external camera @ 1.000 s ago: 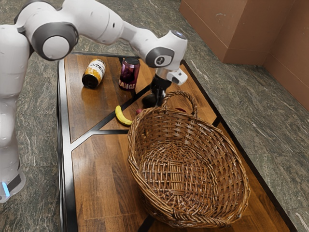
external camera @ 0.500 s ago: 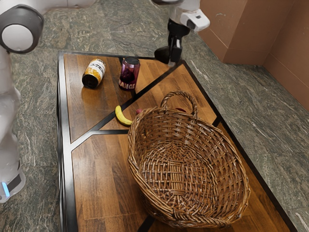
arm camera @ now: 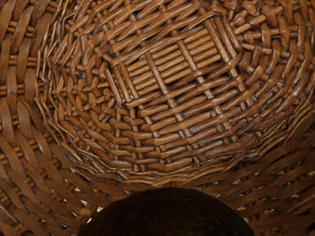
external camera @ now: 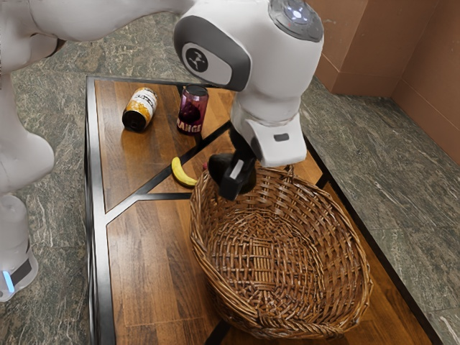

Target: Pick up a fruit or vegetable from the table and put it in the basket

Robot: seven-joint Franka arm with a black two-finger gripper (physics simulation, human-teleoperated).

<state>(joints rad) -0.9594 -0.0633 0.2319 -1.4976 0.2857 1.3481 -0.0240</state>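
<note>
The claw [external camera: 236, 182] is closed around a dark rounded fruit [arm camera: 167, 216], perhaps an avocado, and holds it clear of the counter [external camera: 147, 248]. The fruit is between the two fingers, directly under the hand, and below the claw there is the inside of the basket [external camera: 343, 241]. Therefore the step in hand is, in my judgement, the placing. The next move asks for a small shift toward the middle of the basket, then a gentle lowering, and only then the opening of the claw. The nearest woven wall is close to the claw, so the fruit could touch the rim if it goes down too early.

In the exterior view the fruit comes out on both sides of the near finger. Its long axis seems to run across this finger, sloping down toward the exterior view's right. Both ends look blunt, and which one is the stem end cannot be told. The banana [external camera: 182, 173] lies beside the claw, outside the basket.
</note>
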